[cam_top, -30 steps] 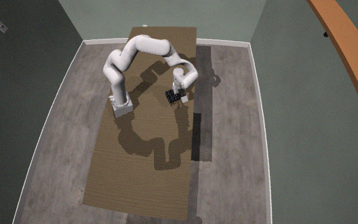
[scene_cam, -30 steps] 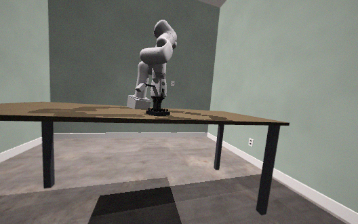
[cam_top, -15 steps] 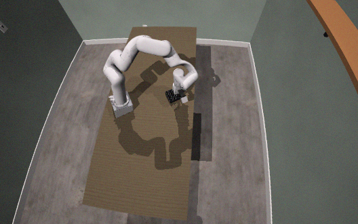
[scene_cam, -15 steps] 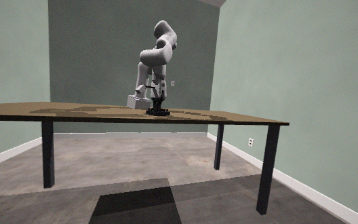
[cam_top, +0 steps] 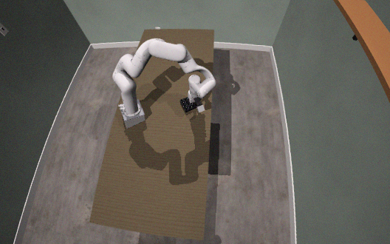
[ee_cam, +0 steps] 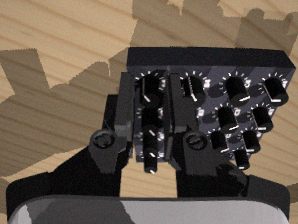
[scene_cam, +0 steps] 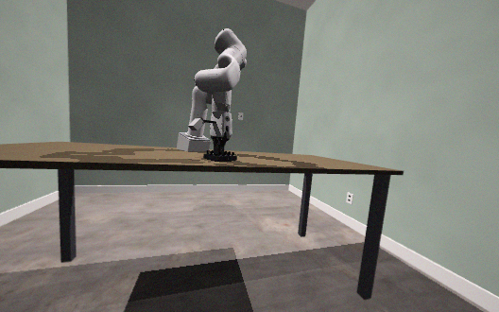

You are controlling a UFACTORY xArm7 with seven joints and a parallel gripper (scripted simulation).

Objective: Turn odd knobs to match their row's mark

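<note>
Straddling a black ridged knob with the narrowly parted black claw
The black knob box sits on the brown wooden counter; sideways drift could nudge neighbouring knobs.

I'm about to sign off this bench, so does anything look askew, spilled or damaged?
No spill or damage shows. The knob box sits flat on the table. White lines on its knobs point differently, but I cannot tell which break their row's pattern.
</note>
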